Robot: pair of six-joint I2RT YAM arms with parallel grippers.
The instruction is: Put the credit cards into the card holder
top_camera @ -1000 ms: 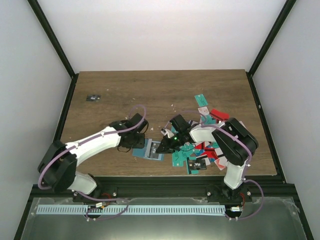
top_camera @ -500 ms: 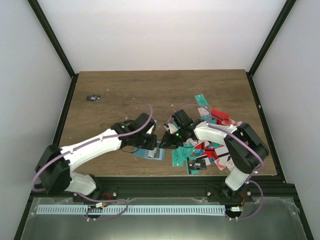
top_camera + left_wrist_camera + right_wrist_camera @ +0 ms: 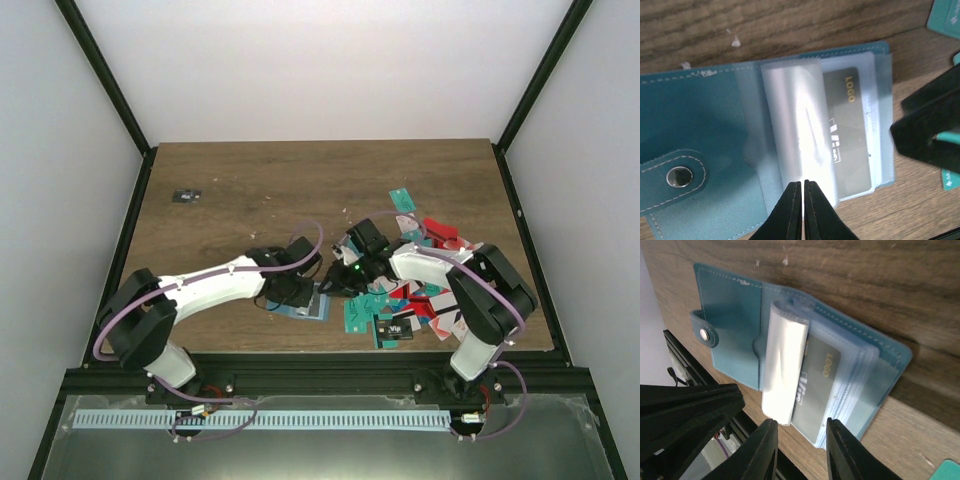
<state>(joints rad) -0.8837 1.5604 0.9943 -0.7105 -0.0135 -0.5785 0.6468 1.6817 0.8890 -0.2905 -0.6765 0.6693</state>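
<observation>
So the card holder (image 3: 312, 305) lies opened flat on the tabletop (image 3: 250, 190) near the front edge. From the top view its long axis runs roughly 9 to 3, and the loose credit cards (image 3: 410, 300) are piled at its 3 o'clock. In the left wrist view we see one dark card (image 3: 847, 135) with a gold LOGO tucked in a clear pocket, long side running 12 to 6. A clear sleeve (image 3: 795, 120) curls up beside it, and the snap tab (image 3: 675, 175) is at 8 o'clock. The left claw (image 3: 803, 187) is pressed together at the sleeve's lower edge. The right claw (image 3: 801, 427) is parted over the holder's edge, nothing gripped.
</observation>
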